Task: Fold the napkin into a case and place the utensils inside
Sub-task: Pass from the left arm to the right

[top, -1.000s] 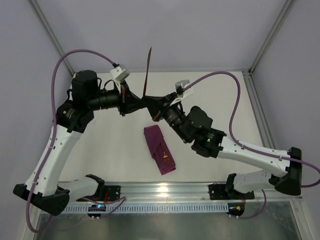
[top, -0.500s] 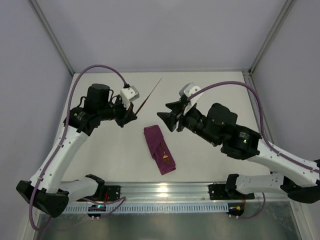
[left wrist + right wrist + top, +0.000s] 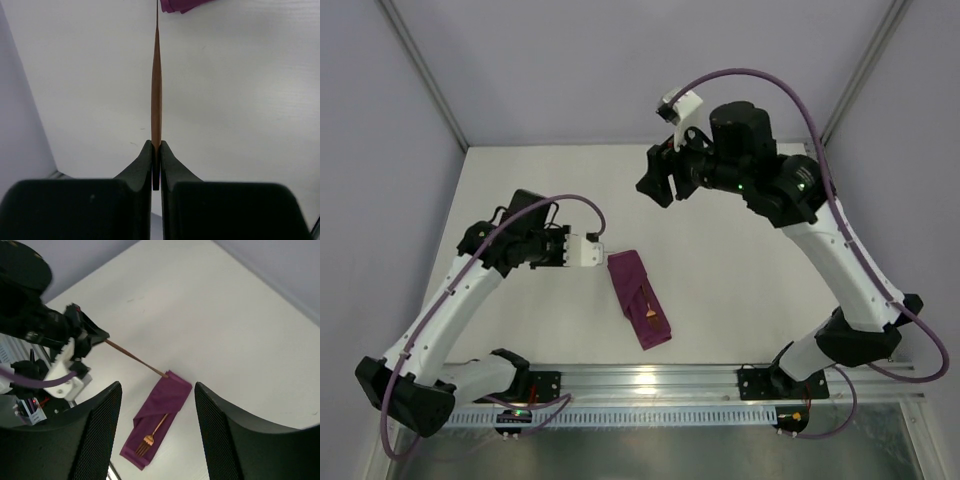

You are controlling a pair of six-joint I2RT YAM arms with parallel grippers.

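Knife (image 3: 156, 90) and pouch are what the next move turns on. The left gripper (image 3: 156, 146) is clamped tight on the butt of the slim copper blade, which runs straight out ahead of the fingers, seen edge-on. Its tip reaches the nearest end of the case (image 3: 638, 298), a magenta cloth that shows just past the tip in the left wrist view. Whether the tip touches the cloth or has slipped under a fold, I cannot tell.

The case lies flat on the table (image 3: 750, 270), ahead of the left fingers. Its long axis is slanted well off the knife's line, so I judge the blade must swing round to match before it can slide in. The fork (image 3: 151, 432) lies along the case, its tines bare toward the end farthest from those fingers and its handle under the diagonal flap.

The right gripper (image 3: 157, 386) hangs high above the case with its fingers spread wide and nothing between them. The left arm is much the nearer. No brand, label or writing can be read anywhere.
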